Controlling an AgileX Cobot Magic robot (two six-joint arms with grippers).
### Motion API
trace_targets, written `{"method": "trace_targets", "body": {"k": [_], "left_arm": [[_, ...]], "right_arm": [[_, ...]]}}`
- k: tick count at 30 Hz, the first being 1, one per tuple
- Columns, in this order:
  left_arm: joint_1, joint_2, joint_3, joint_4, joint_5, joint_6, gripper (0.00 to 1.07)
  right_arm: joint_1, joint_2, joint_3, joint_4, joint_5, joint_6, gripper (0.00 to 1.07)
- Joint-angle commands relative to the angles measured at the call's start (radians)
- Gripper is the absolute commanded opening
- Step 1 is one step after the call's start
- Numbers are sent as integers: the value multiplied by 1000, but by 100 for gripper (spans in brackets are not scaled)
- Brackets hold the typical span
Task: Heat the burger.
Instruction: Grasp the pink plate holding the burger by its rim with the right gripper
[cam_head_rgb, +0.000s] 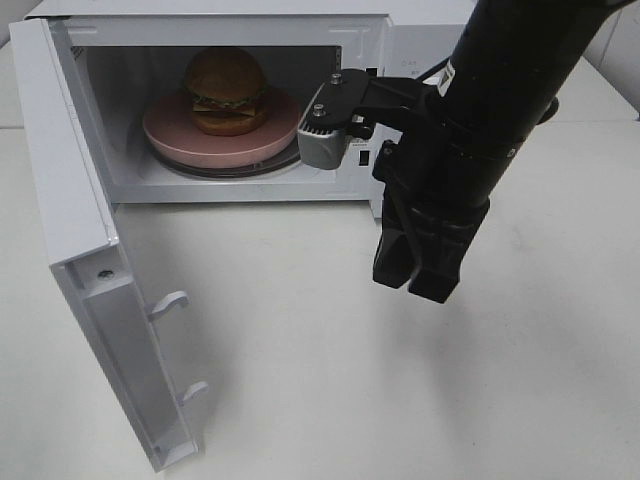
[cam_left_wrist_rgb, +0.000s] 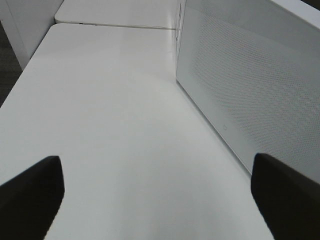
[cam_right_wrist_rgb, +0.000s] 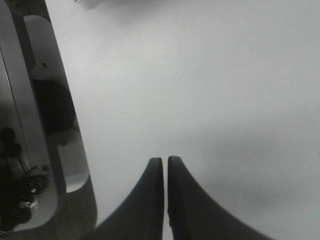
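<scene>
So the burger (cam_head_rgb: 225, 88) sits on a pink plate (cam_head_rgb: 176, 137) inside the microwave (cam_head_rgb: 400, 42), and the door (cam_head_rgb: 75, 210) hangs wide open to the left. The right gripper (cam_head_rgb: 420, 283) is out in front of the microwave, above the white counter (cam_head_rgb: 400, 400), with its 2 fingers pressed together and holding nothing. The left gripper (cam_left_wrist_rgb: 155, 195) is spread wide apart with nothing in it, next to what looks like the outer face of the microwave's open door, tho the view there is poor.

What's left, I think: shut the door & start the heat. If the push is too hard, the microwave may slide on the counter. If the door doesn't click shut, it prob won't start, and the burger stays cold. The right arm could bump the door edge too.
</scene>
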Motion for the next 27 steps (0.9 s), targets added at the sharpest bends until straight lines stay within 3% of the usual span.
{"method": "trace_targets", "body": {"k": [1, 7, 11, 14, 16, 17, 18, 19, 21, 22, 23, 24, 26, 27], "left_arm": [[3, -21, 3, -3, -2, -4, 96], [3, -21, 3, -3, -2, -4, 96], [3, -21, 3, -3, -2, -4, 96], [3, -21, 3, -3, -2, -4, 96], [3, -21, 3, -3, -2, -4, 96], [3, -21, 3, -3, -2, -4, 96], [3, -21, 3, -3, -2, -4, 96], [3, -21, 3, -3, -2, -4, 96], [3, -21, 3, -3, -2, -4, 96], [3, -21, 3, -3, -2, -4, 96], [3, -21, 3, -3, -2, -4, 96], [3, -21, 3, -3, -2, -4, 96], [3, -21, 3, -3, -2, -4, 96], [3, -21, 3, -3, -2, -4, 96]], "right_arm": [[-5, -7, -9, -13, -2, -214, 8], [-5, -7, -9, -19, -19, -532, 10], [-2, -7, -9, -32, -52, -610, 13], [-2, -7, -9, -90, -103, -617, 21], [-2, -7, -9, -148, -151, -613, 34], [-2, -7, -9, -148, -151, -613, 34], [-2, -7, -9, -180, -191, -596, 46], [-2, -7, -9, -180, -191, -596, 46], [-2, -7, -9, -189, -237, -566, 66], [-2, -7, -9, -189, -237, -566, 66], [2, -7, -9, -188, -269, -524, 80], [2, -7, -9, -188, -269, -524, 80], [25, -2, -9, -209, -308, -447, 95], [25, -2, -9, -209, -308, -447, 95]]}}
